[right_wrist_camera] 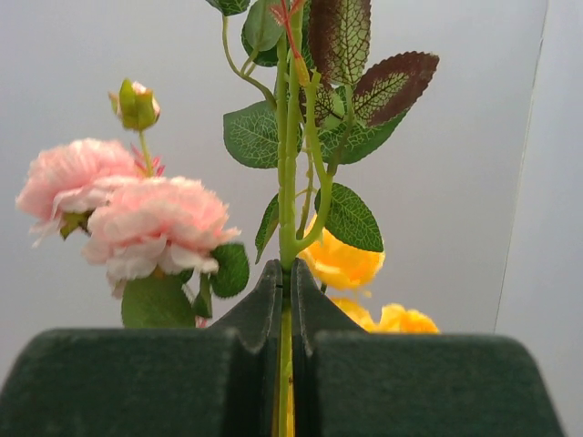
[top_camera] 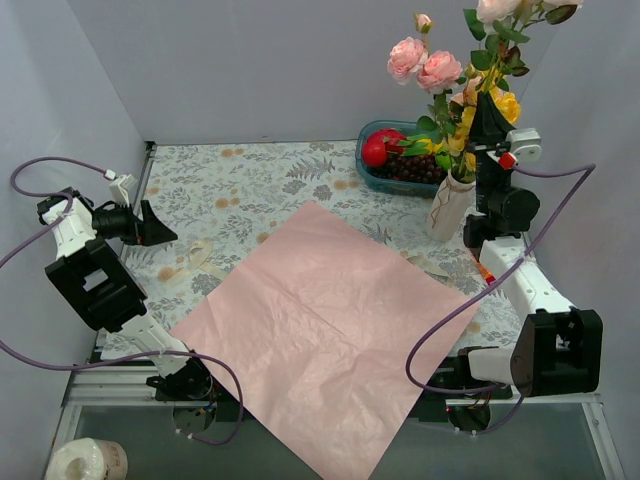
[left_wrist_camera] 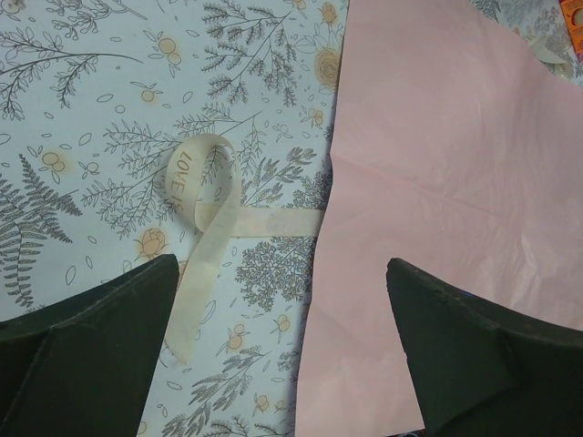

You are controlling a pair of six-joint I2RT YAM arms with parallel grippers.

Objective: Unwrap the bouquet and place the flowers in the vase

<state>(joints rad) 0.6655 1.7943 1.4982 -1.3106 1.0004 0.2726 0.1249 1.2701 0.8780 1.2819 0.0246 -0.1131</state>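
Right fingers [right_wrist_camera: 250, 319] clench a rose stem [right_wrist_camera: 288, 182] above the vase [top_camera: 449, 205], among the flowers [top_camera: 438, 70] standing there, far right of the desk [top_camera: 250, 180]. It is probably light, wiry and springy: hold low on bare stem, not petals. Left fingers [left_wrist_camera: 100, 337] gape, empty, over the floral print beside the paper [left_wrist_camera: 437, 182].

**Left wrist view.** A cream ribbon [left_wrist_camera: 214, 223] lies looped on the floral-print counter [left_wrist_camera: 82, 100]. Dull gold capitals printed lengthwise along the left side of the loop read "LOVE IS". Fainter lettering of the same kind shows on the straight run that meets the edge of the pink paper [left_wrist_camera: 437, 182], but it is too pale to read. An orange object [left_wrist_camera: 574, 14] at the upper right corner carries a dark mark, cropped by the frame and illegible.

**Top external and right wrist views.** No legible text.
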